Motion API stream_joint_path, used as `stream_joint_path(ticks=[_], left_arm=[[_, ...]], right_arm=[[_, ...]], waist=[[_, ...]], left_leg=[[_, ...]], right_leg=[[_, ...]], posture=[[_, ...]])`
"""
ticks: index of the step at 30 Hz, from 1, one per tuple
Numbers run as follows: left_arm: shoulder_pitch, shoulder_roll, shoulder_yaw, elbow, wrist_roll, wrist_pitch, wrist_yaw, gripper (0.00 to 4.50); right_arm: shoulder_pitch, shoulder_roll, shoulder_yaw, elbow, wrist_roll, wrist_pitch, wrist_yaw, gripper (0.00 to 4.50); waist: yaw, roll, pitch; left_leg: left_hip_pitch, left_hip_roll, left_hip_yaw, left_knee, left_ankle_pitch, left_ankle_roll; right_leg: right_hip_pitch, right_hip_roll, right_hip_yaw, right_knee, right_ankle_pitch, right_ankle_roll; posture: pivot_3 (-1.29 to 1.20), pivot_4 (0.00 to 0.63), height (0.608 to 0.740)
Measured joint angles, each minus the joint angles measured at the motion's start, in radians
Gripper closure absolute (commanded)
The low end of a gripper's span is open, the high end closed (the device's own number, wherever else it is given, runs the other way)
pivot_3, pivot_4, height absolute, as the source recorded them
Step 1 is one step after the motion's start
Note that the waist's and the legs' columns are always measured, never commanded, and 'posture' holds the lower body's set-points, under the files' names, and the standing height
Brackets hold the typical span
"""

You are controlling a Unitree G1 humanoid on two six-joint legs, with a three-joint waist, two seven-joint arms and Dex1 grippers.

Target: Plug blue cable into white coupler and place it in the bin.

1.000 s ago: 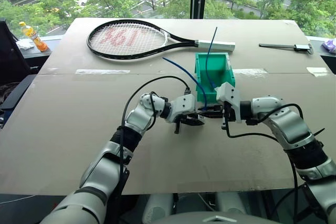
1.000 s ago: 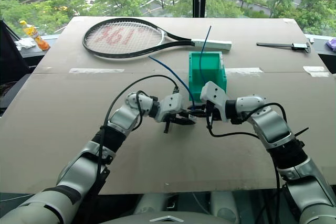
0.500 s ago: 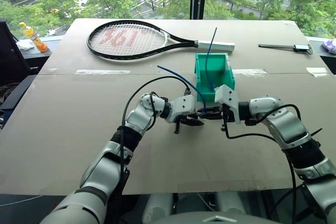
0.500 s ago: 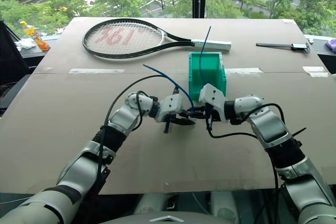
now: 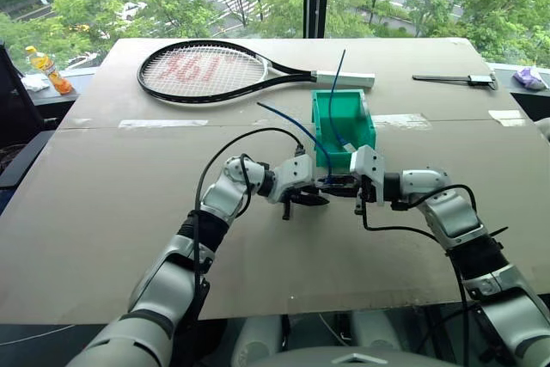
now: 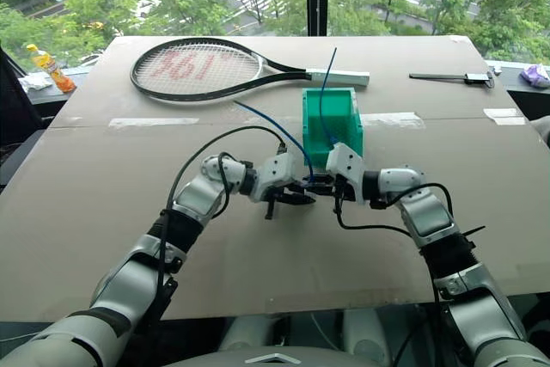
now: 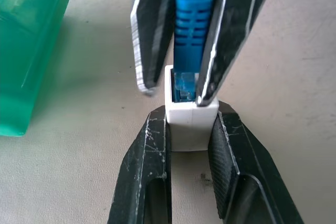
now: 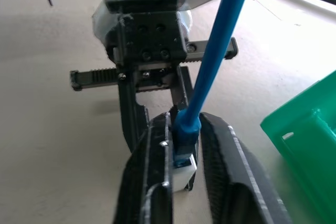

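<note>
The white coupler (image 7: 191, 121) is pinched between the left fingers (image 7: 149, 171), just above the counter (image 5: 129, 195), in front of the bin (image 5: 344, 122). The blue cable (image 7: 191, 30) plug is seated in its socket. The right fingers (image 8: 157, 182) flank the plug, slightly parted; a real grip cannot be told. Plugging looks done. Still left: the joined pair is to be set in the bin, where another blue cable (image 5: 333, 96) stands.

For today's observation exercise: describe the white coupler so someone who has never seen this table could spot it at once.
Start at the green bin near the middle of the table, below the tennis racket. Just in front of it the two grippers meet. The white coupler is the tiny white block pinched in the left gripper, with the blue cable plugged into it, unlike the second blue cable standing in the bin.
</note>
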Motion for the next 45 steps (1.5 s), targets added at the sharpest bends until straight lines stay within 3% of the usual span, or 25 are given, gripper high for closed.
stream_joint_path(ticks=[2,7,13,16,20,25,27,28,30,35,42,45], left_arm=[[0.025,-0.001,0.023,-0.089,-0.057,0.064,-0.008,4.13],[0.037,0.008,0.115,-0.339,-0.190,0.384,0.086,4.13],[-0.146,0.042,0.181,-0.426,-0.320,0.879,0.214,4.13],[-0.282,-0.044,0.207,-0.316,-0.330,1.009,0.315,4.13],[-0.402,-0.128,0.212,-0.139,-0.314,1.037,0.419,4.13],[-0.642,-0.276,0.258,0.299,-0.242,0.861,0.576,4.13],[-0.681,-0.301,0.265,0.394,-0.226,0.812,0.602,4.13],[-0.706,-0.318,0.279,0.473,-0.221,0.773,0.622,3.10],[-0.728,-0.328,0.293,0.549,-0.208,0.735,0.641,2.31],[-0.768,-0.322,0.323,0.653,-0.182,0.696,0.658,0.02],[-0.771,-0.283,0.366,0.614,-0.209,0.789,0.571,0.02],[-0.682,-0.178,0.341,0.316,-0.270,0.977,0.478,0.02]], right_arm=[[0.031,-0.028,-0.061,-0.140,0.046,0.071,-0.043,1.77],[0.039,-0.065,-0.329,-0.562,0.276,0.293,-0.231,1.77],[0.294,-0.192,-0.565,-0.884,0.416,0.484,-0.384,1.77],[0.485,-0.213,-0.670,-0.970,0.414,0.507,-0.416,1.77],[0.663,-0.208,-0.721,-1.009,0.371,0.483,-0.422,1.77],[0.857,-0.089,-0.766,-1.031,0.293,0.398,-0.474,1.77],[0.880,-0.051,-0.773,-1.035,0.287,0.382,-0.496,1.25],[0.895,-0.016,-0.777,-1.036,0.288,0.369,-0.517,0.91],[0.917,-0.003,-0.777,-1.040,0.288,0.354,-0.524,0.02],[0.947,-0.002,-0.767,-1.050,0.283,0.316,-0.547,0.00],[0.920,-0.022,-0.723,-1.050,0.240,0.299,-0.566,0.00],[0.904,-0.028,-0.707,-1.042,0.239,0.298,-0.565,0.00]], waist=[[0.002,0.001,0.001],[0.012,0.001,0.001],[0.033,0.000,0.001],[0.040,-0.001,0.002],[0.030,-0.002,0.003],[0.023,-0.003,0.003],[0.020,-0.003,0.003],[0.019,-0.003,0.003],[0.020,-0.003,0.004],[0.024,-0.003,0.004],[0.021,-0.003,0.004],[0.009,-0.002,0.004]], left_leg=[[-0.013,-0.001,0.000,0.001,0.001,-0.001],[-0.019,-0.001,-0.004,0.001,0.000,-0.001],[-0.021,-0.003,-0.006,0.003,0.000,0.000],[-0.019,-0.004,-0.006,0.004,0.000,0.000],[-0.013,-0.004,-0.005,0.003,0.000,0.000],[-0.011,-0.005,-0.003,0.001,0.000,0.000],[-0.010,-0.004,-0.001,0.000,0.000,0.000],[-0.010,-0.004,-0.001,0.000,0.000,0.000],[-0.011,-0.003,-0.001,0.000,0.000,0.000],[-0.011,-0.003,0.000,0.000,0.000,0.000],[-0.012,-0.003,0.000,0.000,0.000,0.000],[-0.010,-0.002,0.001,-0.002,0.000,0.000]], right_leg=[[-0.011,-0.001,0.000,0.001,0.001,0.001],[-0.015,-0.001,-0.004,-0.001,0.001,0.001],[-0.014,-0.001,-0.007,-0.002,0.000,0.002],[-0.012,-0.001,-0.005,-0.002,-0.002,0.006],[-0.008,0.000,-0.003,-0.002,-0.003,0.007],[-0.007,0.001,-0.001,-0.003,-0.003,0.007],[-0.007,0.001,0.001,-0.003,-0.003,0.007],[-0.008,0.002,0.001,-0.002,-0.003,0.007],[-0.009,0.002,0.002,-0.002,-0.003,0.007],[-0.009,0.001,0.002,-0.002,-0.003,0.007],[-0.010,0.001,0.003,-0.002,-0.003,0.007],[-0.010,0.002,0.005,-0.001,-0.003,0.006]], posture=[[0.00,0.150,0.740],[0.00,0.150,0.740],[0.00,0.150,0.740],[0.00,0.150,0.740],[0.00,0.150,0.740],[0.00,0.150,0.740],[0.00,0.150,0.740],[0.00,0.150,0.740],[0.00,0.150,0.740],[0.00,0.150,0.740],[0.00,0.150,0.740],[0.00,0.150,0.740]])
